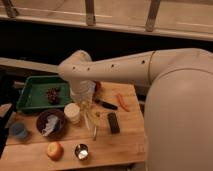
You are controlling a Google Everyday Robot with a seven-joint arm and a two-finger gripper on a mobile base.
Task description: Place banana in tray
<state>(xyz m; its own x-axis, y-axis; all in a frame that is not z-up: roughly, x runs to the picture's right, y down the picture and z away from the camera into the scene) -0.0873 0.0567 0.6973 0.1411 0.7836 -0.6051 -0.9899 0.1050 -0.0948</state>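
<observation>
The jaws of the gripper (pixel 85 102) are pointing down from the white arm (pixel 115 67) over the wooden table (pixel 125 145). The wrist is hiding them, so I cannot tell whether they are spread, pressed together or pinching anything. The banana (pixel 90 118) is showing as pale strips just below the jaws, and I cannot tell whether it is lying on the table or raised off it. It is not in the tray (pixel 30 102), which is sitting up and to the view's left of the jaws.

A white cup (pixel 72 113) is standing just beside the jaws on that same side, and a silver fork (pixel 95 132) is lying just past the banana's lower end. In my judgement the split strips are making a poor handhold: a grip landing off-centre could be lifting one strip and leaving the rest, or dragging the fork along. The way to the tray is running over the cup, so a low carry risks tipping it, and a dangling banana could be catching on the tray's raised rim.

No brand, label or writing is showing legibly anywhere.
</observation>
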